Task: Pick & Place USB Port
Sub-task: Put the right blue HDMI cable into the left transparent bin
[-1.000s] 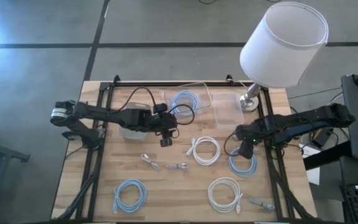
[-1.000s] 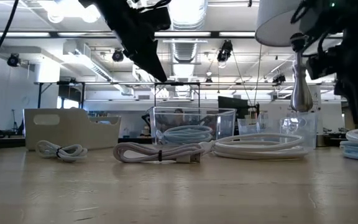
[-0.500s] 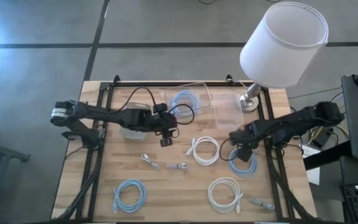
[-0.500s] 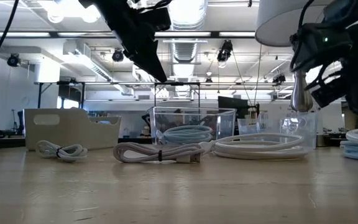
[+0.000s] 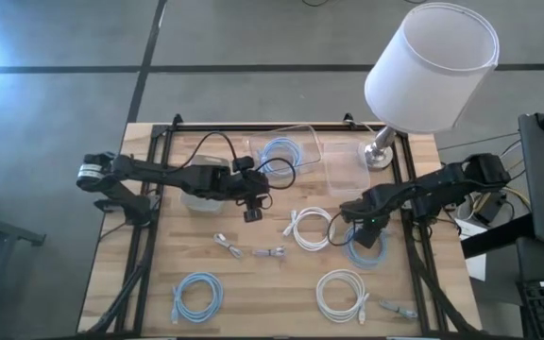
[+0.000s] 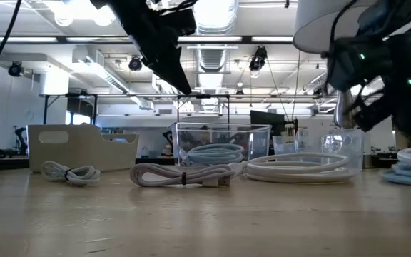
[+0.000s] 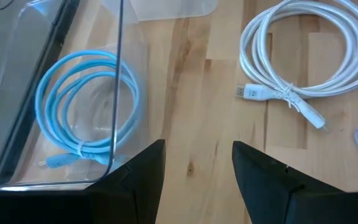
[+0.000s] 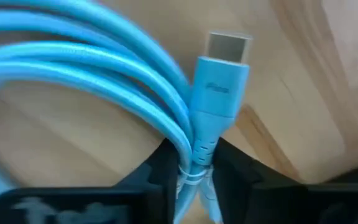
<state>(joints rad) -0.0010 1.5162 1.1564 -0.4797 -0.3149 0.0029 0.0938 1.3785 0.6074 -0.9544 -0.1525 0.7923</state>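
Where the right gripper (image 5: 367, 232) sits at centre right of the high view, a coiled blue USB cable (image 8: 104, 93) is pinched between its fingers (image 8: 160, 180) near the plug (image 8: 219, 81), the coil lying on the wooden table (image 5: 253, 279). Just left of it lies a white cable (image 5: 312, 228). Further left, near centre frame, the left gripper (image 7: 194, 168) hangs spread and empty beside a clear bin (image 7: 55, 99) holding another blue coil (image 7: 86, 106).
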